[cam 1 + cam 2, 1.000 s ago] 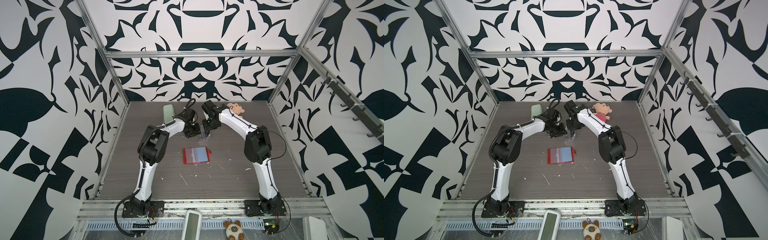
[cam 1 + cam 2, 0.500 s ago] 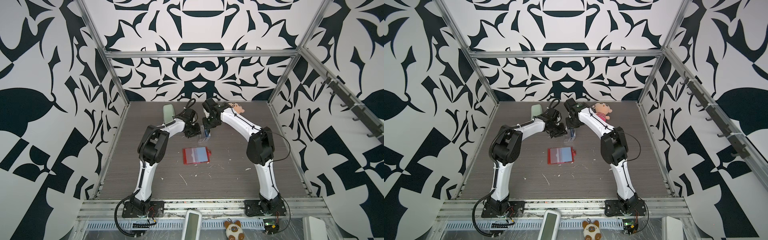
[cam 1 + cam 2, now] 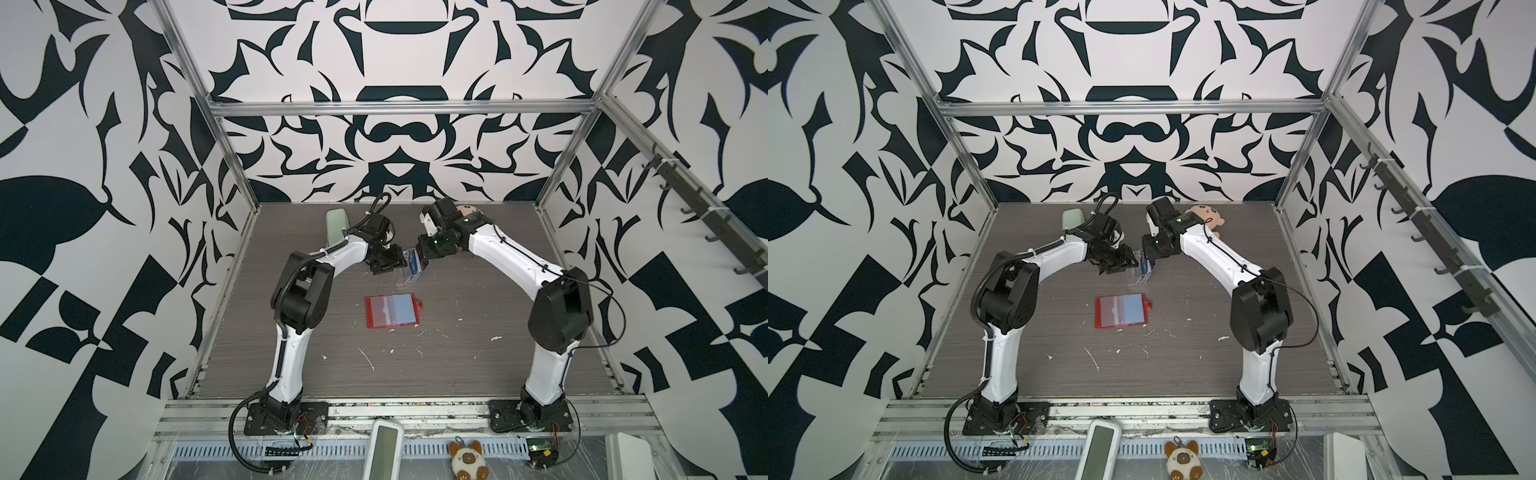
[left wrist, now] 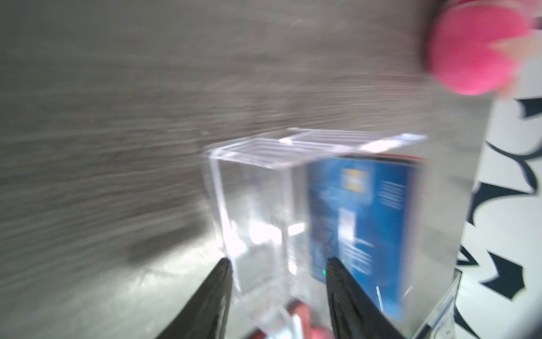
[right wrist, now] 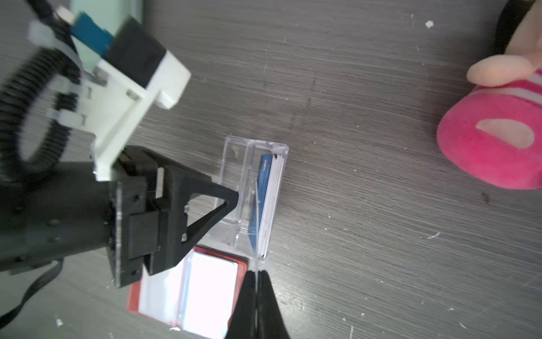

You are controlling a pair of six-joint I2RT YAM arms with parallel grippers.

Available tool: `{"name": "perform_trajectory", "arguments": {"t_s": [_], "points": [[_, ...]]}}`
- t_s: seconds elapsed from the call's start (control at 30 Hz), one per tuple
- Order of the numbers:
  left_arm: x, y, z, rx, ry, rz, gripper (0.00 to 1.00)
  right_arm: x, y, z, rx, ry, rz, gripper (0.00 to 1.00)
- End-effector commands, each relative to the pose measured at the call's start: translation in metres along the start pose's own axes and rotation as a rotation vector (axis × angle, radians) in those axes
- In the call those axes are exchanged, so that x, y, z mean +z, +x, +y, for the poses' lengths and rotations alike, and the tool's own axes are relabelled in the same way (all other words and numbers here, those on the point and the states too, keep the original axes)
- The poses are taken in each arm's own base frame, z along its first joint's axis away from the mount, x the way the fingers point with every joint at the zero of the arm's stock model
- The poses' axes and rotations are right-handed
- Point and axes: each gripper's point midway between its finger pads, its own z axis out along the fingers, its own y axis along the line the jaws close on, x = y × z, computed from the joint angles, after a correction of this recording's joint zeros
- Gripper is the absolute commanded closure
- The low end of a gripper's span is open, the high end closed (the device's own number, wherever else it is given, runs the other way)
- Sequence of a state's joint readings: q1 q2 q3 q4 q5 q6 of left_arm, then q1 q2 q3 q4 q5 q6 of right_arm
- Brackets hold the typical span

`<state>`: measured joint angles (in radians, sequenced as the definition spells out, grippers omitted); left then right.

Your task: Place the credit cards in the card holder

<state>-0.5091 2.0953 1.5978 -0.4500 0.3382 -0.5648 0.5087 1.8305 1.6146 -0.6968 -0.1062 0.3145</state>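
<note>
The credit cards (image 5: 268,202) stand on edge in a clear acrylic box (image 5: 234,176) at mid-table, with a blue card (image 4: 360,217) facing out. In both top views the box (image 3: 404,277) (image 3: 1136,276) sits between the grippers. My left gripper (image 4: 278,270) is open, its fingers astride the box's empty half. My right gripper (image 5: 257,274) is shut, with a thin card from the box pinched between its tips. The red card holder (image 3: 392,311) (image 3: 1121,311) lies open nearer the front, with a blue-grey card in its right sleeve.
A pale green case (image 3: 336,224) lies behind the left arm. A pink plush doll (image 3: 1208,216) (image 5: 492,141) sits behind the right arm. White scraps dot the table (image 3: 457,361) in front of the holder. A cat plush (image 3: 465,457) lies on the front rail.
The left jaws have spread apart at the box and that view is blurred by motion. The right jaws have closed at the box's end.
</note>
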Motion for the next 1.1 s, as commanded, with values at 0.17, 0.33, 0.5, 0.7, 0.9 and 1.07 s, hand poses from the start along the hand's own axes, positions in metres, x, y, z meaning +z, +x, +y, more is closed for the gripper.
{"name": "perform_trajectory", "arguments": {"t_s": [0.17,0.33,0.5,0.7,0.9,1.07], "points": [[-0.077,0.018,-0.008,0.087,-0.04,-0.127,0.44,-0.025,0.021,0.032,-0.005,-0.267,-0.06,1.0],[-0.096,0.052,0.021,0.06,-0.119,-0.151,0.45,-0.017,0.059,0.034,0.004,-0.338,0.008,1.0],[-0.098,0.084,0.048,0.019,-0.154,-0.156,0.46,-0.005,0.091,0.039,0.019,-0.405,0.064,1.0],[-0.083,0.114,0.075,-0.049,-0.169,-0.112,0.53,0.012,0.109,0.051,0.04,-0.463,0.101,1.0],[-0.065,0.128,0.094,-0.113,-0.185,-0.078,0.59,0.025,0.114,0.059,0.062,-0.495,0.12,1.0],[-0.056,0.132,0.1,-0.135,-0.19,-0.06,0.64,0.035,0.114,0.067,0.073,-0.523,0.14,1.0]]}}
